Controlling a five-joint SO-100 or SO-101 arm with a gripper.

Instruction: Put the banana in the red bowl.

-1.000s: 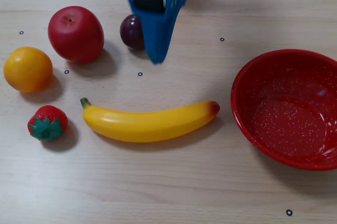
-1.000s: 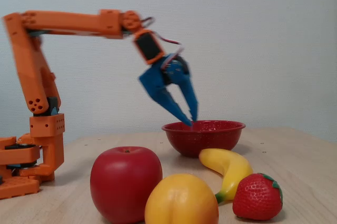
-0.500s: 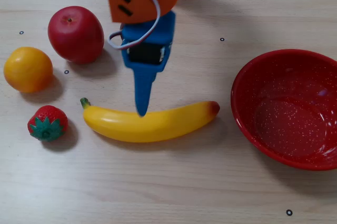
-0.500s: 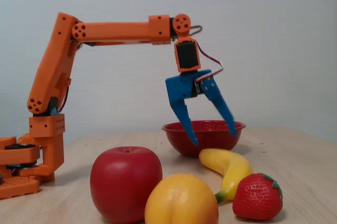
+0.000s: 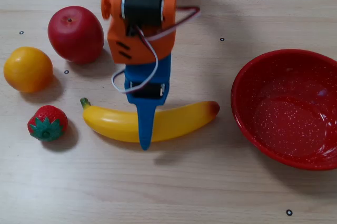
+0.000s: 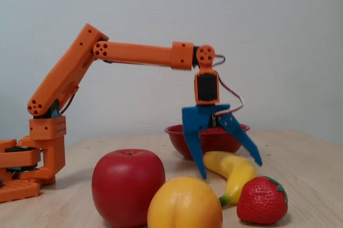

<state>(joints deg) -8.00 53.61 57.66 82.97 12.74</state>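
Note:
The yellow banana (image 5: 179, 120) lies on the wooden table, green stem to the left in a fixed view from above. To its right stands the red bowl (image 5: 287, 111), holding nothing. My blue gripper (image 5: 144, 121) hangs over the banana's middle, one finger tip reaching past its near side. From the side, my gripper (image 6: 230, 169) is open, its fingers straddling the banana (image 6: 239, 179) without closing on it. The red bowl (image 6: 174, 136) sits behind it.
A red apple (image 5: 75, 33), an orange-yellow fruit (image 5: 27, 69) and a strawberry (image 5: 47, 123) lie left of the banana. From the side, the apple (image 6: 127, 185), the round fruit (image 6: 185, 204) and the strawberry (image 6: 261, 200) fill the foreground. The arm's base (image 6: 32, 158) stands far left.
The arm stretched out and lowered, carrying the gripper from above the table's back to down around the banana. The jaws spread wider. No fruit moved.

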